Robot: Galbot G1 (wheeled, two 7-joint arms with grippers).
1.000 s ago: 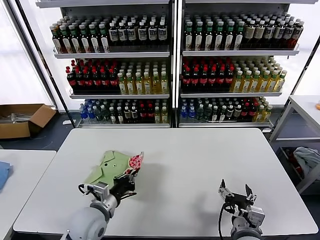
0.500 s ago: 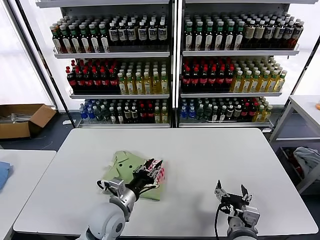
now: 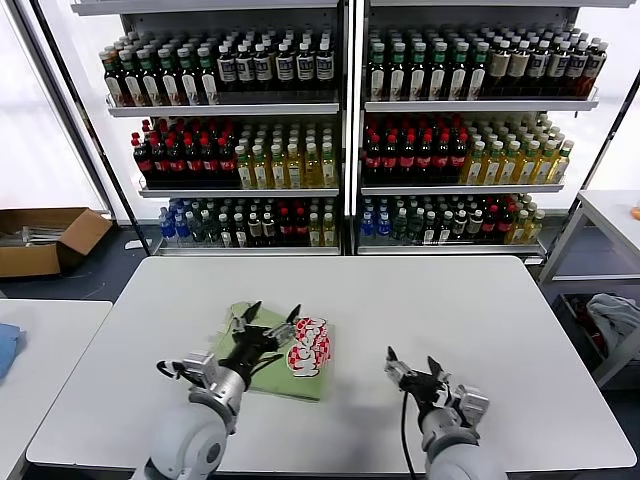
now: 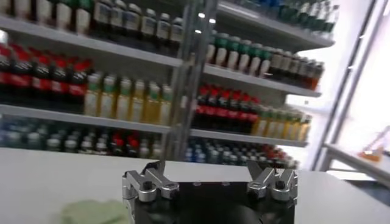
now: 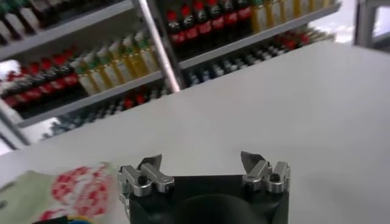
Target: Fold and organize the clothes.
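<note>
The left gripper (image 3: pixel 268 318) has just let go: its fingers, clamped on a flap of cloth a second ago, now stand wide apart over the polo shirt (image 3: pixel 290 368), holding nothing. The flap with the red-and-white graphic (image 3: pixel 308 346) that was carried up and across now lies flat on top, so I'd judge this fold laid and the hand pulling clear.

The shirt is a compact green rectangle on the tabletop (image 3: pixel 430 300), left of the middle. The right gripper (image 3: pixel 412 363), fingers also spread and empty, has crept in from the near right toward the shirt and now sits near its graphic edge, not touching.

Around the shirt there is bare white surface on all sides, widest to the right; the near table edge is the closest limit. A second folding pass looks possible from either side.
</note>
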